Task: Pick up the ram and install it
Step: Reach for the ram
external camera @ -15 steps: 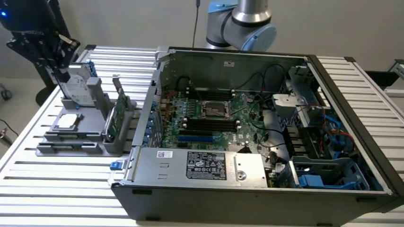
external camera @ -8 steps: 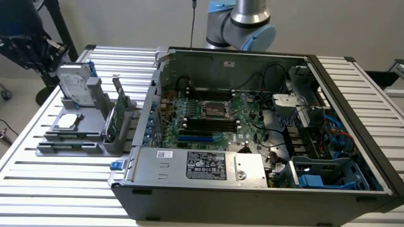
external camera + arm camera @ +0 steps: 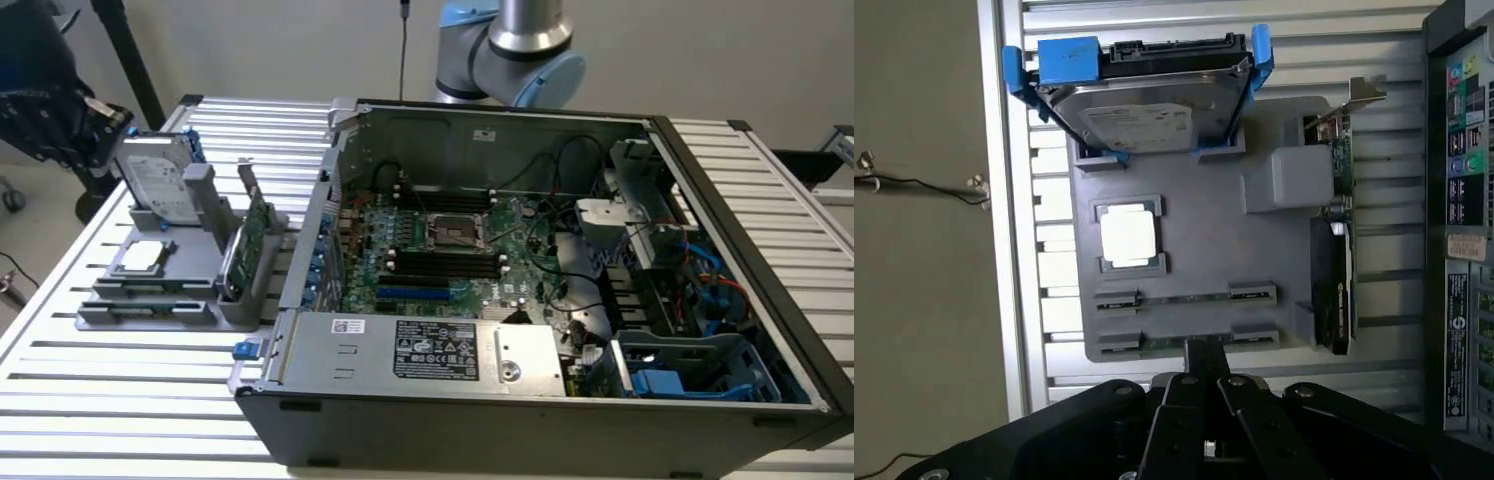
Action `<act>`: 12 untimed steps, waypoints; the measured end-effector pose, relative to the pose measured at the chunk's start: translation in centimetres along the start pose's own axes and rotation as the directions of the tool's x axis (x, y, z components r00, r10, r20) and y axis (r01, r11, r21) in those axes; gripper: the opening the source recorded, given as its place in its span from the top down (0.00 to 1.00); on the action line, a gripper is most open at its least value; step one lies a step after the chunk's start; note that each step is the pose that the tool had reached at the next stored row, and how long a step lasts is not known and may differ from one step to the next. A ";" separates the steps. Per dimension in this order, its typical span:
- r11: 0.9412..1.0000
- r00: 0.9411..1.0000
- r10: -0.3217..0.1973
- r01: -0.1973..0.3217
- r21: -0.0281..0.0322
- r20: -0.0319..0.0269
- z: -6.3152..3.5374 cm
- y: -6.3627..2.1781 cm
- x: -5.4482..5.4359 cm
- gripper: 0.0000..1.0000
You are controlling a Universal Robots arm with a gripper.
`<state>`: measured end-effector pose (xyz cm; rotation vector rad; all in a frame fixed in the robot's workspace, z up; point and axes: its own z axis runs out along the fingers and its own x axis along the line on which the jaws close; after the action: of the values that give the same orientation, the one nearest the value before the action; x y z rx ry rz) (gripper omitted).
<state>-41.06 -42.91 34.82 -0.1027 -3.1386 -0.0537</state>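
My gripper (image 3: 1201, 350) is pinched shut right over the ram (image 3: 1159, 343). It sits edge-up in the gray holder (image 3: 1194, 230), probably for easy grabbing.

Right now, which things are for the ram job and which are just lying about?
For the job:
ram, in the grey holder
black slots on the motherboard
gripper, shut, near the holder

Lying about:
hard drive
square chip
green card with a metal bracket
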 end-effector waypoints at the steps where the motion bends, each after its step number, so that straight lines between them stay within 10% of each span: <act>1: 1.000 1.000 -0.001 0.001 0.000 0.000 0.00 -0.33 0.0 0.89; 12: 1.000 1.000 -0.022 0.022 0.000 -0.001 0.08 -3.06 -0.2 0.89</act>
<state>-41.06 -45.97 34.63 -0.0680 -3.1390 -0.0536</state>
